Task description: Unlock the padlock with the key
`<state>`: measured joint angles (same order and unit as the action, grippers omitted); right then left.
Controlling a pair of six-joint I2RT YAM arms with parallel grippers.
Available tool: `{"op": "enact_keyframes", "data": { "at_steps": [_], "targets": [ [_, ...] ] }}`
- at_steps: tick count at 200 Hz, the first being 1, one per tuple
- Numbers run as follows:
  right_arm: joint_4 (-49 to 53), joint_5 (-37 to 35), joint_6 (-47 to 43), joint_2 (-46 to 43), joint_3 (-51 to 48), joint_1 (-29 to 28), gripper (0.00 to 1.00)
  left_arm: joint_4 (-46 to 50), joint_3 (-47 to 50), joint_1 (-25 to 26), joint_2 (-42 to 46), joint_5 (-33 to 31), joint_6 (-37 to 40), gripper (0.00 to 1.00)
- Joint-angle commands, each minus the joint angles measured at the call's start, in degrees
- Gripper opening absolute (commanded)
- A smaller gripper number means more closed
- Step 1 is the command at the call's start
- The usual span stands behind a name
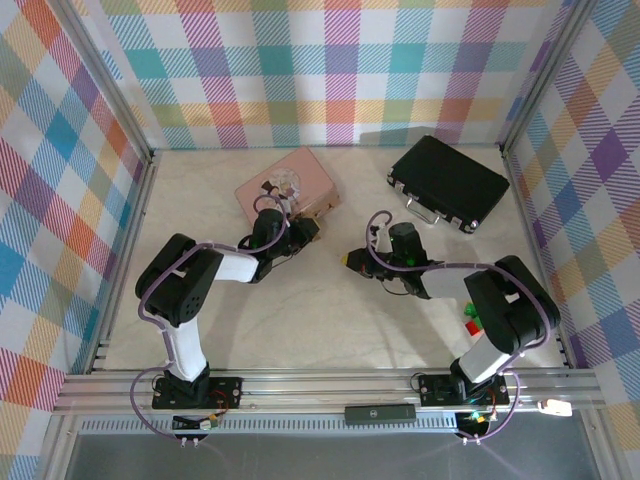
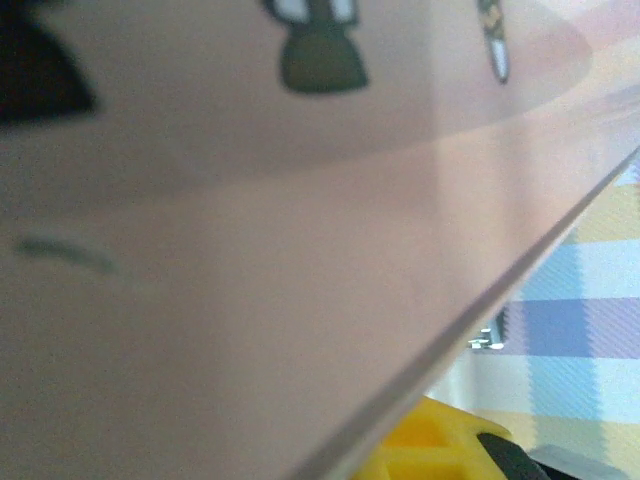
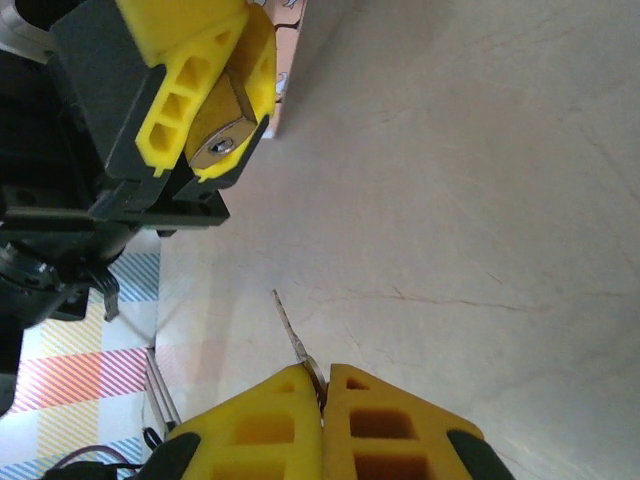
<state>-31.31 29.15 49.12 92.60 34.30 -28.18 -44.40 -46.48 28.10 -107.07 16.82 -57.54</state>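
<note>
**Key pinched by its head, padlock clamped opposite**

Our right gripper (image 3: 322, 385) is closed tight on the key (image 3: 290, 325), its pads meeting over the head so that just the thin silvery blade sticks out ahead. We judge the key light and stiff, but slick and so slender that it could pivot between the soft pads if it meets the lock off-axis. The head is the right place to hold it, since that leaves the blade free.

Facing it, our left gripper (image 3: 215, 95) clamps the padlock (image 3: 220, 135) by its brass body. The keyhole end is turned toward the key, with bare surface (image 1: 330, 320) between the two. The body looks small, hard and smooth, so gripping its flat sides seems best; the shackle we cannot make out.

Both grippers sit near the middle of the surface. The left one is just beside the near edge of the pink box (image 1: 290, 183), which lies toward the far edge.
</note>
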Motion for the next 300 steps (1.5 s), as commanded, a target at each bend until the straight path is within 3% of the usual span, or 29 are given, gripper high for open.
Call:
{"op": "enact_keyframes", "data": {
  "at_steps": [1, 49, 102, 300],
  "targets": [
    [-9.58, -1.19, 3.77, 0.41, -0.38, -1.33, 0.0, -10.85, 1.73, 1.26, -1.71, 5.1, -11.06, 0.0],
    [-11.67, -2.98, 3.01, 1.87, 1.59, -2.31, 0.0, -14.21, 2.27, 1.26, -1.76, 4.45, -12.31, 0.0],
    [-19.69, -2.1, 6.33, 5.75, 3.11, -2.84, 0.0, -11.44, 2.54, 1.61, 0.77, 2.45, -10.1, 0.0],
    [-22.53, -8.36, 11.3, 9.23, 2.97, -5.06, 0.0, -14.91, 2.19, 1.87, -0.95, 1.3, -12.12, 0.0]
  ]
}}
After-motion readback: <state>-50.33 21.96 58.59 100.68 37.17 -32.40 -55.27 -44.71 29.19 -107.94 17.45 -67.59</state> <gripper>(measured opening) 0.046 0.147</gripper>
